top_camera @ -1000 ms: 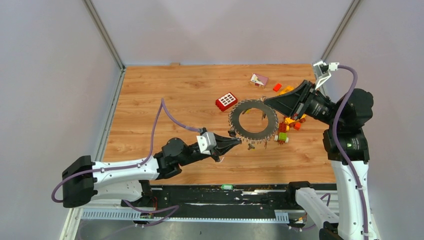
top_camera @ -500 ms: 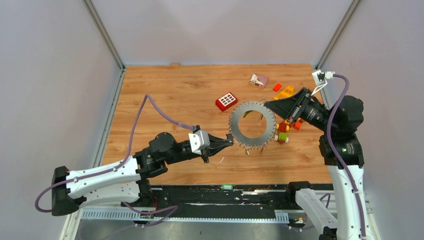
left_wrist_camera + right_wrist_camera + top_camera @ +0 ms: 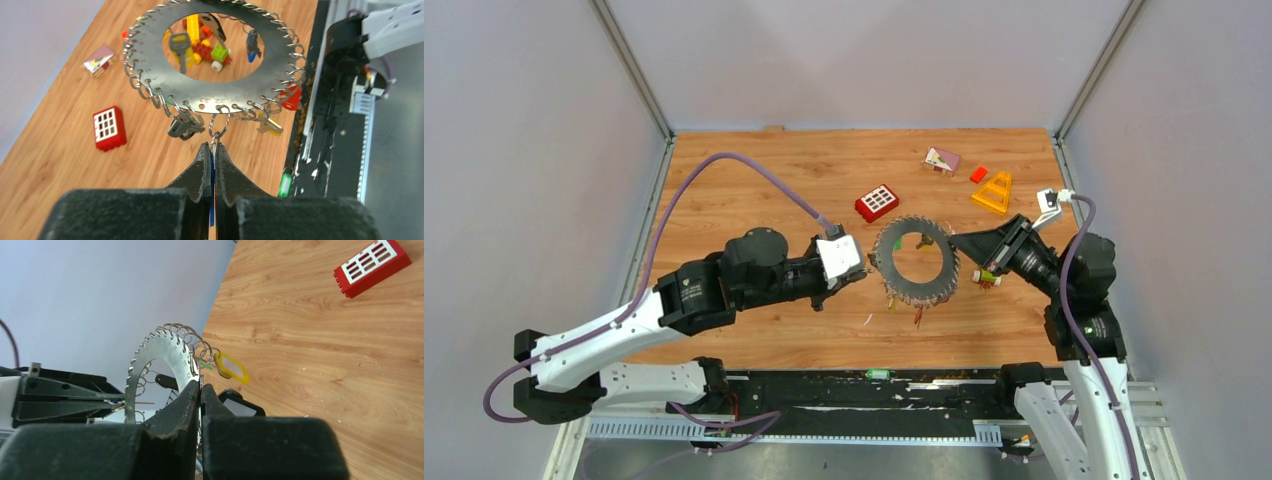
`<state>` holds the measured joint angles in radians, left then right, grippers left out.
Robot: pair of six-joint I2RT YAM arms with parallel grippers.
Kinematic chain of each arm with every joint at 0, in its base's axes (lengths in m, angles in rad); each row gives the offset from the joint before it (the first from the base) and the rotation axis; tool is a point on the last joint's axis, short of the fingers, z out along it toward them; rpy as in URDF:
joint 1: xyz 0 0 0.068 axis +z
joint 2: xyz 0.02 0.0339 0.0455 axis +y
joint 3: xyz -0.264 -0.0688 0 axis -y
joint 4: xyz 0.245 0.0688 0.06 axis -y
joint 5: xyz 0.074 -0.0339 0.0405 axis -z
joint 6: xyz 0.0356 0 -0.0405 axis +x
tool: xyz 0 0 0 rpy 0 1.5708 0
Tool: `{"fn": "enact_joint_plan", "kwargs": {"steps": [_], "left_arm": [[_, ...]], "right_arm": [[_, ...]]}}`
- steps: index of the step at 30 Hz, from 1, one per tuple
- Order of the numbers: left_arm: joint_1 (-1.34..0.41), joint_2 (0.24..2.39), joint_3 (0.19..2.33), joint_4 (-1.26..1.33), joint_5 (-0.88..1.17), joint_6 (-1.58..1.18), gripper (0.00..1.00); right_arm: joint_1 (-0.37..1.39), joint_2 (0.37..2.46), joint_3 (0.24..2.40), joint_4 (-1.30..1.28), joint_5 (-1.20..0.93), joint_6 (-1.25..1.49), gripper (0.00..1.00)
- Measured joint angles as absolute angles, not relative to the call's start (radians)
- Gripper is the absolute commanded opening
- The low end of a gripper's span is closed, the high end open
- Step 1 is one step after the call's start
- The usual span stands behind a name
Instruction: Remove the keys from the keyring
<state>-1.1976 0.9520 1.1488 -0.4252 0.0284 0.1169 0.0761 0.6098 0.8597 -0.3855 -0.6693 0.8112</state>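
Wood table point(image 3: 754, 180), grey walls round it, same cage as always. So the keyring point(image 3: 912, 291) is about mid-table, just on the near side of the red brick point(image 3: 877, 202). It looks lifted and held roughly level, face up, with keys point(image 3: 181, 128) dangling off the rim all the way round.

Right gripper point(image 3: 199, 387) has its jaws pressed together on the plate's right edge and is holding the whole disc. Left gripper point(image 3: 212, 150) is pinched tight on one small loop point(image 3: 220, 120) at the opposite edge. A sliver of blue shows between its jaws, maybe a key head, can't say for sure.

What's changed: a second ago the ring sat a little further back, right by the brick pile, with the left arm coming in low at its near-left. Both arms have since carried it slightly toward the bases. The left arm has swung round to meet the edge level, and the yellow wedge point(image 3: 992, 192) at the back isn't hidden under the right arm any more. Both were already clamped shut back then.

My read: the setup part is done, with one arm bracing and the other on a single loop. Next the right gripper lets go and the left takes the ring, and the ring may just twist in the left jaws. Can't spot any key clearly free on the wood yet, so basically all of the job is still left.
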Motion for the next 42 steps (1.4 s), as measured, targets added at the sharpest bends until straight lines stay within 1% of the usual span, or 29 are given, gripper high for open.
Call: {"fn": "enact_joint_plan", "kwargs": {"steps": [3, 7, 11, 14, 19, 22, 28, 33, 36, 38, 42], "left_arm": [[-1.198, 1.030, 1.287, -0.602, -0.018, 0.143, 0.00], [-1.199, 1.110, 1.398, -0.768, -0.068, 0.173, 0.00], [-1.206, 1.169, 1.489, -0.879, -0.100, 0.198, 0.00], [-1.208, 1.206, 1.555, -0.936, -0.118, 0.214, 0.00], [-1.208, 1.233, 1.633, -1.086, -0.168, 0.234, 0.00], [-1.207, 1.242, 1.649, -1.153, -0.189, 0.241, 0.00], [-1.206, 1.252, 1.654, -1.217, -0.213, 0.251, 0.00], [-1.206, 1.251, 1.663, -1.227, -0.233, 0.249, 0.00], [-1.206, 1.251, 1.663, -1.232, -0.244, 0.247, 0.00], [-1.206, 1.251, 1.663, -1.230, -0.252, 0.241, 0.00], [-1.206, 1.251, 1.663, -1.220, -0.263, 0.229, 0.00]], "right_arm": [[0.078, 0.573, 0.768, -0.329, -0.672, 0.854, 0.00], [0.085, 0.535, 0.670, -0.268, -0.678, 0.890, 0.00], [0.090, 0.504, 0.620, -0.228, -0.684, 0.899, 0.05], [0.091, 0.492, 0.586, -0.191, -0.690, 0.899, 0.13], [0.066, 0.492, 0.509, -0.181, -0.614, 0.873, 0.32], [0.064, 0.492, 0.487, -0.191, -0.588, 0.848, 0.38], [0.064, 0.480, 0.487, -0.158, -0.607, 0.806, 0.37], [0.066, 0.484, 0.484, -0.061, -0.695, 0.789, 0.32], [0.098, 0.487, 0.485, -0.020, -0.717, 0.777, 0.30], [0.156, 0.504, 0.497, -0.012, -0.712, 0.757, 0.28], [0.350, 0.571, 0.558, -0.011, -0.649, 0.674, 0.27]]}}
